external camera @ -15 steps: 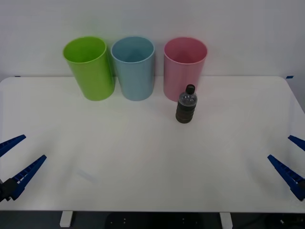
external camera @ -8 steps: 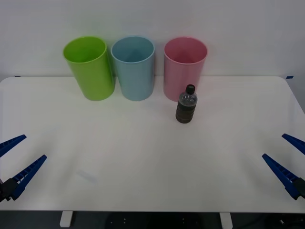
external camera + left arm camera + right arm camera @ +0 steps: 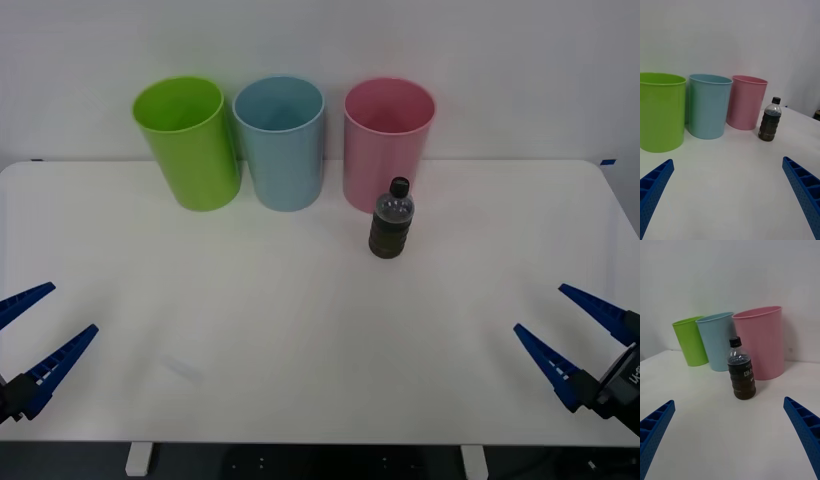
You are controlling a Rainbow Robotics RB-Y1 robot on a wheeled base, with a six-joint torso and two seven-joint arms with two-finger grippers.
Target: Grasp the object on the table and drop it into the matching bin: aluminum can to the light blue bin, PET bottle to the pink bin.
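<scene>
Change: right end effector, fingers spread, has edged inward toward the PET bottle.
Meaning: reach likely starting.
Left end effector: spread, parked.

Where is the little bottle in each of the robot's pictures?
Front view: the bottle stands on the table just in front of the pink bin.
Right wrist view: the bottle is in the middle, ahead of the pink bin.
Left wrist view: the bottle is beside the pink bin.
Shared landmark: the pink bin.
</scene>
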